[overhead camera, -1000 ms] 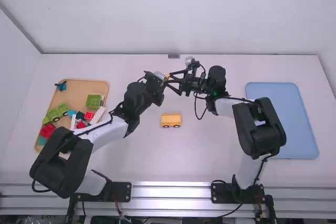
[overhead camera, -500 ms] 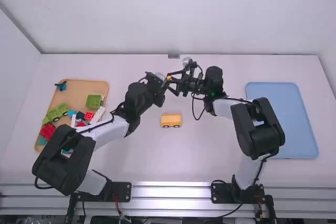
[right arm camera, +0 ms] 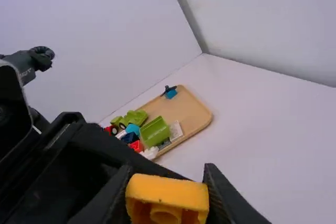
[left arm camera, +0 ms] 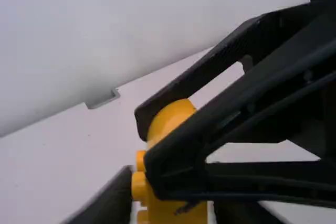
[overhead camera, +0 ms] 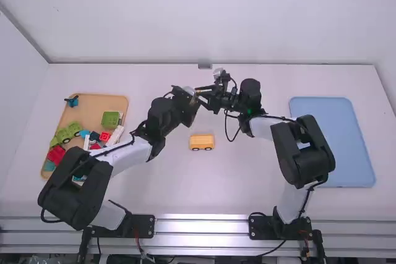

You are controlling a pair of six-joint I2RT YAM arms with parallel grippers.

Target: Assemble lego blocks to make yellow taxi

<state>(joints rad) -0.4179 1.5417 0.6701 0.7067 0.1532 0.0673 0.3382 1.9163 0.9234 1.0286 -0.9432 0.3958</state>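
Two robot arms are standing at the near side of a white table (overhead camera: 192, 193), bending inward over its middle. A blue tray (overhead camera: 334, 146) is lying at the right of the table, while at the left a wooden tray (overhead camera: 93, 108) is holding loose toy pieces, partly screened by the left arm. Among them, a red block (overhead camera: 56, 154) is sitting near a green car (overhead camera: 69, 132) with dark wheels, a green block (overhead camera: 111, 120) is resting farther along, and a small blue piece (overhead camera: 72, 101) is lying near the far corner. A yellow car (overhead camera: 202, 142) is standing upright on the table between the trays, its dark wheels showing on the near side. Beyond it, the left gripper (overhead camera: 193, 96) and the right gripper (overhead camera: 199, 93) are meeting, the right jaws closing on a yellow block (right arm camera: 167, 188) as the left jaws open to let it go. The block is showing round studs along one side in the left wrist view and its hollow underside in the right wrist view. A small grey bracket (overhead camera: 205, 66) is marking the table's far edge, with a pale wall (overhead camera: 204, 17) rising behind.
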